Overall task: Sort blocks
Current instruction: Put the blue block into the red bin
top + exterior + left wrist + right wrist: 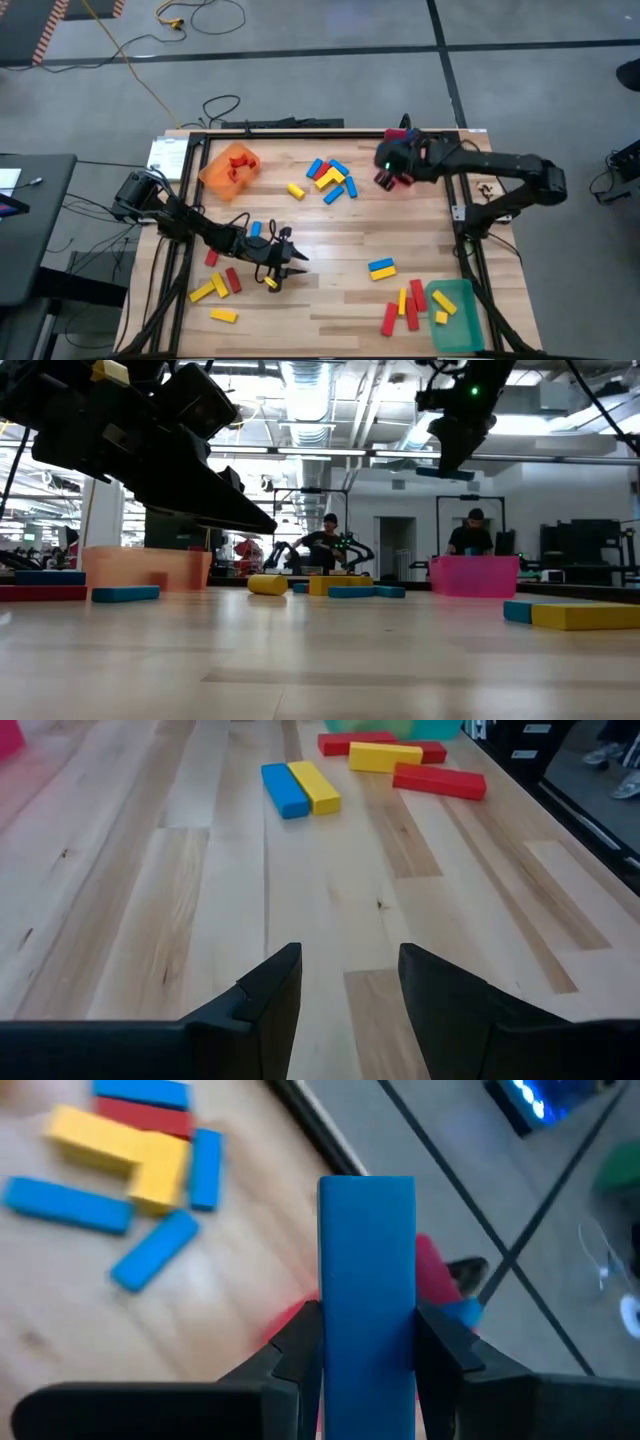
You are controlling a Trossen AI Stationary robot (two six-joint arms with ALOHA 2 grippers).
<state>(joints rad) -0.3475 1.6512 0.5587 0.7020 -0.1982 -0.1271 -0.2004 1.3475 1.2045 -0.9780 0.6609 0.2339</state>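
Red, blue and yellow blocks lie flat on the wooden table: a cluster (330, 178) at the far middle, a blue-and-yellow pair (381, 268), red ones (405, 305) and a group (220, 282) at the near left. My right gripper (388, 165) is shut on a blue block (366, 1270) above the red bin (392, 180); in the low view it (458, 435) hangs over that bin (475, 575). My left gripper (348, 990) is open and empty low over bare table at the near left (292, 262). My right gripper pinches the blue block by its two long sides (366, 1350) between its two fingers (300, 1345). The block lies crosswise to the fingers and its ends stick out to either side of the fingertips. It is lifted clear, above the red bin (437, 1280).
An orange bin (232, 168) with red blocks stands at the far left. A green bin (455, 312) with yellow blocks stands at the near right corner. Bare wood lies in the table's middle (330, 235). People show in the room beyond the table (328, 540).
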